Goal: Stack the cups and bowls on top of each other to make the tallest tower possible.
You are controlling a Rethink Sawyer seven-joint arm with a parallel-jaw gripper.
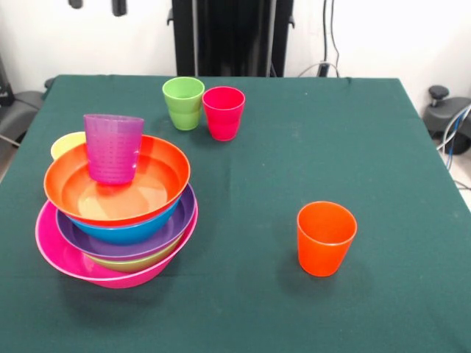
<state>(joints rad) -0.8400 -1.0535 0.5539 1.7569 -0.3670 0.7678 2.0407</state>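
Observation:
The tower stands at the left. Its base is the pink bowl [103, 273], with the green bowl [138, 263], purple bowl [158, 234], blue bowl [136, 230] and orange bowl [121, 193] nested in it. The purple cup [112, 147] stands in the orange bowl. The yellow cup [66, 144] is partly hidden behind the pile. The green cup [183, 103] and red cup [223, 112] stand touching at the far middle. The orange cup [326, 237] stands alone at the near right. Only the tips of my gripper [96, 6] show at the top edge, apart, above the tower.
The green tablecloth [294, 147] covers the table. The robot's black pedestal [232, 37] stands behind the far edge. Cables and dark gear [445, 118] lie off the table's right side.

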